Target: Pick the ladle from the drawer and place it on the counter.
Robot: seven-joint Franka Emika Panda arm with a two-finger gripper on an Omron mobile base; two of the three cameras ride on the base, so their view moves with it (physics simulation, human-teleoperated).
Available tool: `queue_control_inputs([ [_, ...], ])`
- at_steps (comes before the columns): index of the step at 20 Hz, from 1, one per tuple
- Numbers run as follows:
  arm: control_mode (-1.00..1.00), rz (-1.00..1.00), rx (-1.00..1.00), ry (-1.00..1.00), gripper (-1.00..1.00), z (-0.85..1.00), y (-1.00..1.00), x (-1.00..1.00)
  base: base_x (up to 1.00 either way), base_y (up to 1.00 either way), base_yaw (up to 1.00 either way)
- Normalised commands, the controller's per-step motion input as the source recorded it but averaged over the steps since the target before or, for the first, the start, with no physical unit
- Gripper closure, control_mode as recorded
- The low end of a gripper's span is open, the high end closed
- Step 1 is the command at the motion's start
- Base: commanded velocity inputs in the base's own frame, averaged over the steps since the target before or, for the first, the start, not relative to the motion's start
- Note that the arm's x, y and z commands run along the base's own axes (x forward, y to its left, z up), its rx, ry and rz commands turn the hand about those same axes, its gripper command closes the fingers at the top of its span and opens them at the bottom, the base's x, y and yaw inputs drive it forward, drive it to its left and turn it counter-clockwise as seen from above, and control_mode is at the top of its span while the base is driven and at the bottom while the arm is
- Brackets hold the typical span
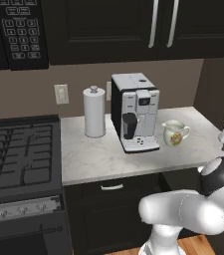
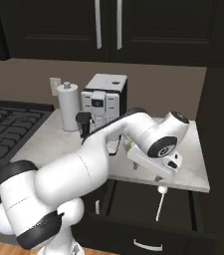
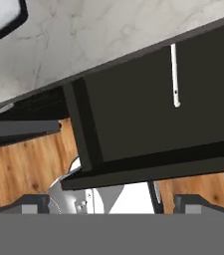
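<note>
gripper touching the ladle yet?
Apart. In the hand view the ladle lies on the floor of the open drawer, far from the open gripper at the bottom edge, with bare drawer floor between.

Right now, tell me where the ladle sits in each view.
Left base view: only the ladle's end shows, in the drawer beside the arm.
Right base view: ladle lies in the open drawer, lower right, below the gripper.
Hand view: ladle upper right, inside the drawer.
Shared landmark: the marble counter.
</note>
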Motion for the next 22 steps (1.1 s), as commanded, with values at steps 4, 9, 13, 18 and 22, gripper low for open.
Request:
queue_control_inputs([
  [4, -1.0, -0.05, 0.0, 0.04, -1.0, -0.79, -0.92, -0.59, 0.0, 0.0, 0.0],
  [9, -1.0, 0.0, 0.0, 0.0, -1.0, -0.85, -0.38, -0.39, 0.0, 0.0, 0.0],
  [13, -1.0, 0.02, 0.0, 0.0, -1.0, -0.75, -0.01, -0.02, 0.0, 0.0, 0.0],
  [18, -1.0, 0.08, -0.02, 0.0, -1.0, -0.59, 0.09, 0.0, 0.0, 0.0, 0.0],
  [22, -1.0, 0.11, -0.02, 0.0, -1.0, -0.54, 0.23, 0.03, 0.0, 0.0, 0.0],
])
